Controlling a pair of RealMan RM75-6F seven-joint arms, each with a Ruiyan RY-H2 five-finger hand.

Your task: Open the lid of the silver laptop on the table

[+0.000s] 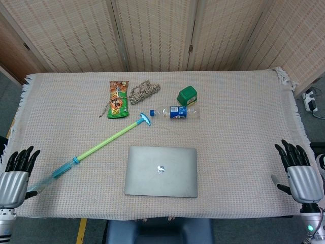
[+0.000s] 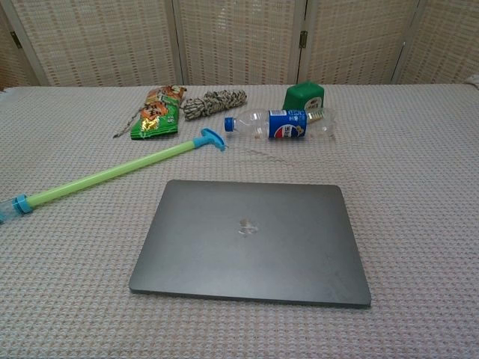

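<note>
Closed silver laptop [image 1: 161, 171] — beyond it: bottle [image 1: 175, 112]; green-blue pump rod [image 1: 96, 148]; snack bag [image 1: 118, 99]

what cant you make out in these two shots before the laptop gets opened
- Left hand and right hand: cut off by the head view's lower corners, outside the chest view.
- Silver laptop: lid shut, so screen and keyboard are hidden.
- Green and blue rod: its near end is cut off by the chest view's left edge.
- Snack packet: print too small to read.

Both the left hand [image 1: 15, 175] and the right hand [image 1: 299, 175] have ribbed silver metal backs and black fingers, with a small green light glowing at the right wrist.
</note>
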